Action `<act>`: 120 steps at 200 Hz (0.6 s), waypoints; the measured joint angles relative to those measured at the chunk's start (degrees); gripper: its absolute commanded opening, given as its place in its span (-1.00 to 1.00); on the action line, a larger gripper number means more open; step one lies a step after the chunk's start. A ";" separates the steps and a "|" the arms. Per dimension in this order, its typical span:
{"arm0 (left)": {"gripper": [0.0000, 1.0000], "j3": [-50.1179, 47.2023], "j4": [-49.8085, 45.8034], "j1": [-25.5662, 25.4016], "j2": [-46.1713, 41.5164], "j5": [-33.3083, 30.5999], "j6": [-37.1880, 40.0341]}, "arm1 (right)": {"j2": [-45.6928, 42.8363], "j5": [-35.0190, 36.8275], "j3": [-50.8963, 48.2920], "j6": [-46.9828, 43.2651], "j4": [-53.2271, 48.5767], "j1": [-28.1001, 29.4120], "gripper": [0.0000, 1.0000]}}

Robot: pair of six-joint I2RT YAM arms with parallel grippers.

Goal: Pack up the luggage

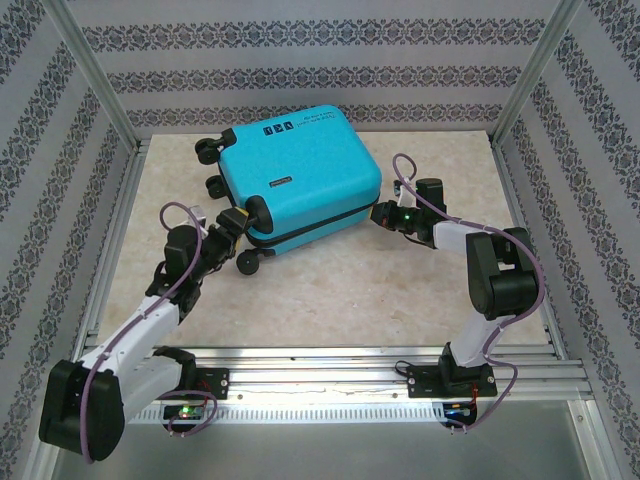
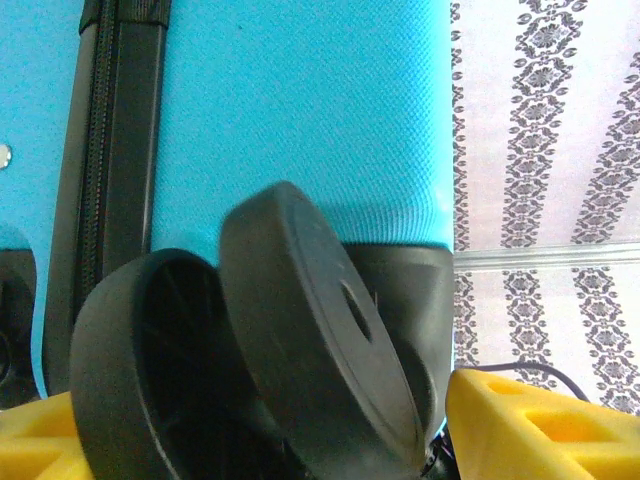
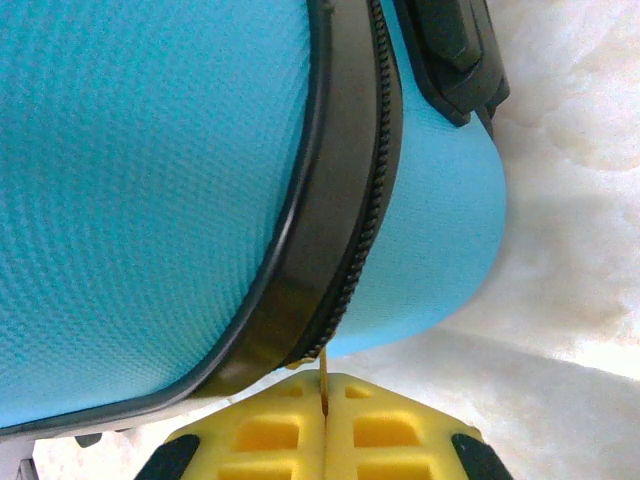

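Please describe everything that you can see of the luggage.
The luggage is a closed turquoise hard-shell suitcase with a textured shell, a black zipper band and black double wheels. It lies flat on the table, turned at an angle. The left hand has one near wheel between its open fingers. The right hand, shut, pinches what looks like a thin zipper pull.

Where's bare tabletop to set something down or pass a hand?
Widest bare patch: table in front of the luggage, between the two arms. Another at the far right corner, beyond the right gripper. Crowded at the luggage's near-left wheels, where the left gripper sits.
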 measured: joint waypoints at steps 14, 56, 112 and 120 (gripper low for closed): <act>0.22 0.55 0.76 0.00 1.27 -0.24 0.22 | 0.00 -0.02 0.00 0.00 0.00 0.00 -1.00; -0.22 1.53 1.73 0.07 3.52 -0.31 0.37 | 0.00 -0.09 0.00 -0.26 0.13 0.00 -1.00; -0.71 4.92 0.76 4.44 7.50 6.40 2.32 | 0.00 -0.55 -0.04 -0.94 0.15 -0.07 -1.00; -0.78 6.34 -0.63 5.42 8.55 7.91 3.48 | 0.00 -0.63 -0.04 -1.25 0.15 -0.07 -1.00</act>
